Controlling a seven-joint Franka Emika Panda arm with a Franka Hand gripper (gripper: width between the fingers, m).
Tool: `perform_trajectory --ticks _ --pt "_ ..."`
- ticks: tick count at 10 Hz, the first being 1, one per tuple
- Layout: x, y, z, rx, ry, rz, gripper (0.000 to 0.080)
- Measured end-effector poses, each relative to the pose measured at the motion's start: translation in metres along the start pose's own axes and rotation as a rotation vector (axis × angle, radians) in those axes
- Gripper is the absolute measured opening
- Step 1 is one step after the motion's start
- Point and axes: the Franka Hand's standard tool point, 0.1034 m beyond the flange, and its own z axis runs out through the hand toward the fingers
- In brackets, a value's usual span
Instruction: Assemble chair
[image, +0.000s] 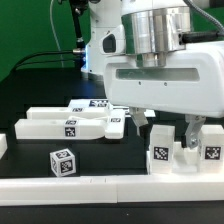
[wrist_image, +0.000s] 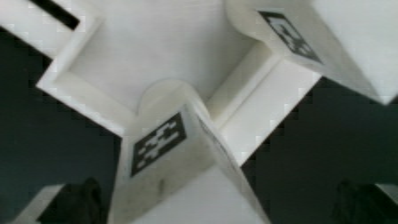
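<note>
— Where are the chair pieces (image: 70, 126)?
— Scattered on the black table (image: 110, 160), middle to lower right of the frame
— And the gripper (image: 166, 132)?
— Fingers spread, down among the lower-right pieces

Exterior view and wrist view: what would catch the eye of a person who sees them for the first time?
The big white robot hand fills the top of the exterior view's right, its pincer hanging just above upright white chair parts with black-and-white tags. A small tagged cube stands alone toward the exterior view's left. In the wrist view, white tagged parts seen from close up fill a little over half the picture.
</note>
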Motion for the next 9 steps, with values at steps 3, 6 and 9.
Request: perform_trajectory --ticks 3,6,9 --pt "-0.0009 0.0006 0.0043 -0.046 0.009 -0.545 0.0649" --pt "0.0006 -0.0008 0.0046 -0.051 0.005 -0.553 0.0637" --pt "0.0037 0.0025 0.005 -0.057 0.009 -0.463 0.0288"
